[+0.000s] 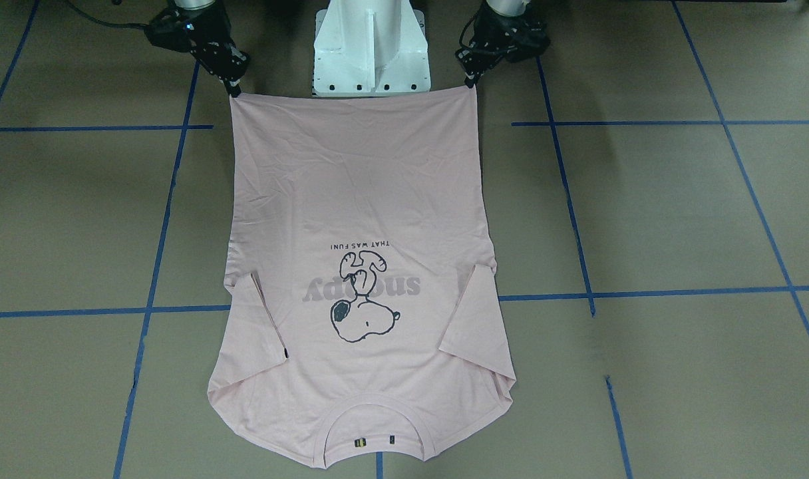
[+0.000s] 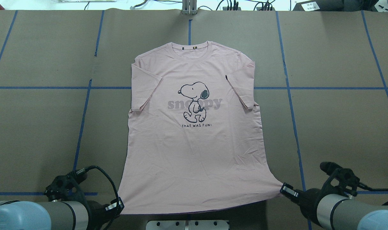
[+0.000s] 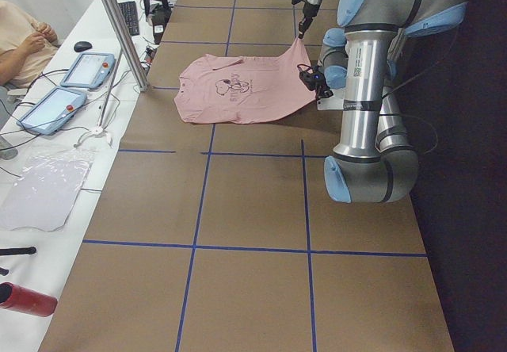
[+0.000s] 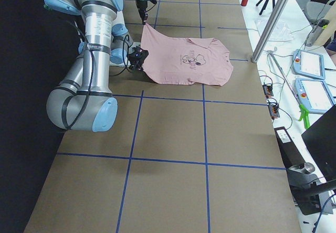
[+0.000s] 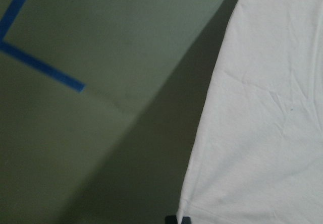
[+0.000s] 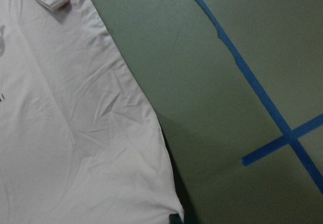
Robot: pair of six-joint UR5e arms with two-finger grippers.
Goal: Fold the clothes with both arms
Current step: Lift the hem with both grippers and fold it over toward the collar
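The pale pink T-shirt (image 2: 194, 143) lay print-up in the centre of the overhead view. Its collar (image 2: 194, 52) was toward the top of the frame and its hem (image 2: 197, 209) ran along the bottom. Both sleeves (image 2: 145, 91) were turned in over the chest. At the lower left of that view, the left end effector (image 2: 118, 204) was pinched closed on one hem corner. At the lower right, the right end effector (image 2: 285, 188) was closed on the other. In the side views both corners appeared raised off the counter (image 2: 37, 134), while the rest of the cloth rested on it.

The main risk was the grip. At the bottom edge of each wrist view, only the very tip of a corner reached the fingers. With the hem drawn nearly taut between the arms, any widening of that span could probably pull the fabric free.

Uneven travel was a second risk. If one arm had led the other toward the collar, the fold line would likely have skewed.

A low carry could also have dragged the body of the shirt along the counter. That would have bunched the cloth and flipped the tucked sleeves back out.
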